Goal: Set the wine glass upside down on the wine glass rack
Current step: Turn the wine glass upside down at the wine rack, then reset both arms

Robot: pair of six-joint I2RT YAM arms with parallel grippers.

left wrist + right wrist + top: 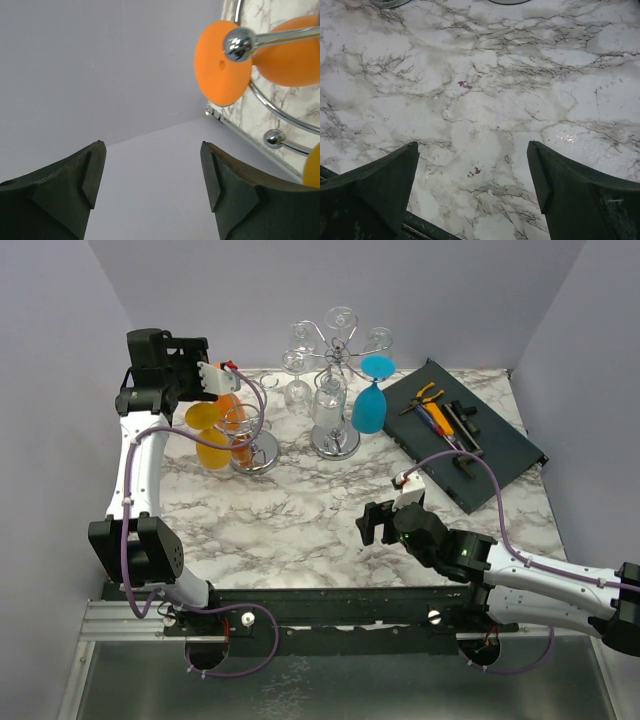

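- Step in hand: hanging the orange wine glass (222, 62) upside down on the wine glass rack (287, 35). Judged done or all but done, since the glass hangs from a chrome rack arm with its foot behind the ball end.
- Task item, location: up and to the right of the left jaws, a little ahead of them, and touching neither finger.
- Left jaws: spread wide with nothing between them; only the plain wall shows through the gap.
- Left arm (135, 470): reared up from its base, with the wrist held high at the rack's outer side.
- Neighbouring item: a yellow wine glass (212, 452) on the same rack, low and to the right of the left jaws.
- Right arm (540, 575): stretched low over the table (485, 90), well apart from the rack. Its jaws are spread and empty, with bare marble below them.
- Next move, judged: draw the left jaws straight back from the rack, keeping the right finger clear of the orange foot and the yellow glass so nothing is knocked off its arm.
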